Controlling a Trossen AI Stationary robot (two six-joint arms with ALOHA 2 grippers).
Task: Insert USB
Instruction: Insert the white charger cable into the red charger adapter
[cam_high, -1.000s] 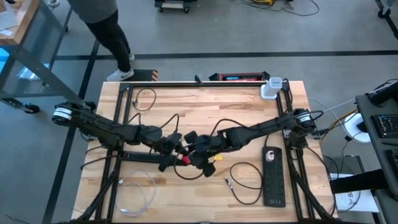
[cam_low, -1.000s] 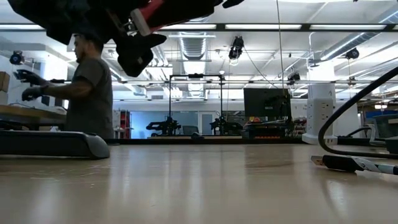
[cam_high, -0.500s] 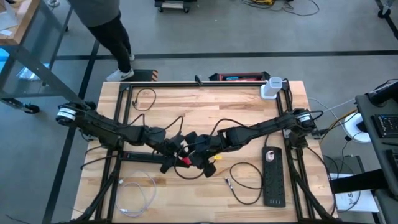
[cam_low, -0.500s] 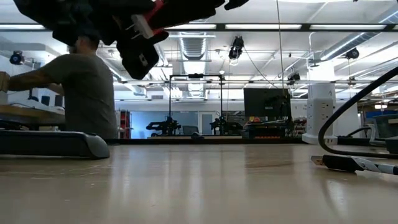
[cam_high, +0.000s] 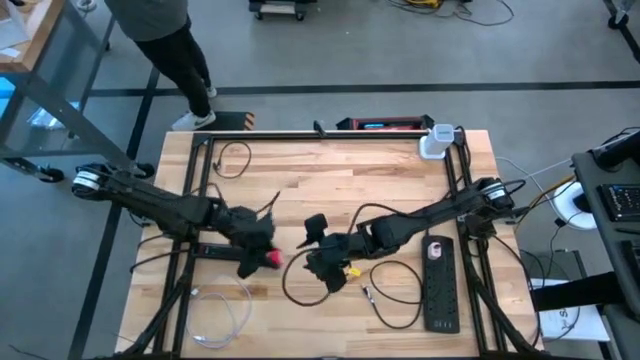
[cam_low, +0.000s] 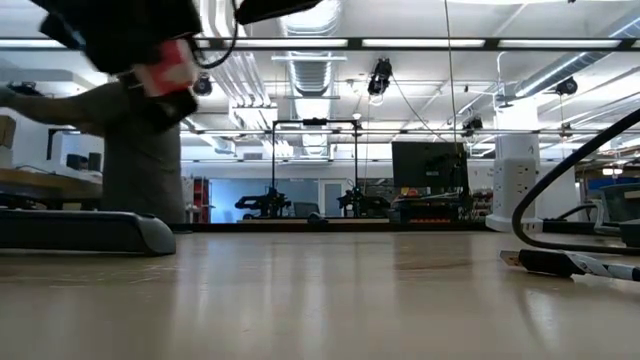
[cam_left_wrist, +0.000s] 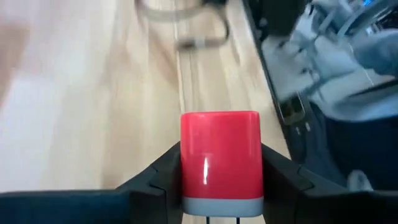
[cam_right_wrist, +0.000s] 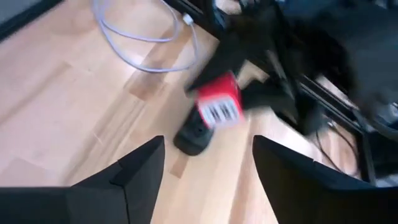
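Observation:
A red charger block (cam_left_wrist: 221, 158) with a grey base sits between the fingers of my left gripper (cam_high: 262, 257), left of the table's middle; it also shows in the right wrist view (cam_right_wrist: 219, 104) and, blurred, high in the low view (cam_low: 170, 65). My right gripper (cam_high: 320, 255) stands open a little to its right, with nothing between its fingers (cam_right_wrist: 144, 168). A black cable (cam_high: 395, 297) lies in loops on the table near the right gripper, its small plug end (cam_high: 367, 292) resting on the wood. My left gripper pinches the red charger by two opposite sides (cam_left_wrist: 186, 168), one finger on each. The fingers come roughly level from the table's left. The grey base faces the wrist and the red end points away. The charger is lifted clear of the table.
A black power strip (cam_high: 440, 285) lies at the near right. A thin white cable (cam_high: 220, 312) coils at the near left. A white block (cam_high: 435, 142) stands at the far right corner. Dark frame rails (cam_high: 215, 250) run along the table. A person (cam_high: 165, 40) stands beyond the far left corner.
The two grippers, close together at the table's middle a second ago, have drawn apart. My left gripper has gone toward the table's left edge with the red charger still in its hold. My right gripper has moved slightly toward the near edge.

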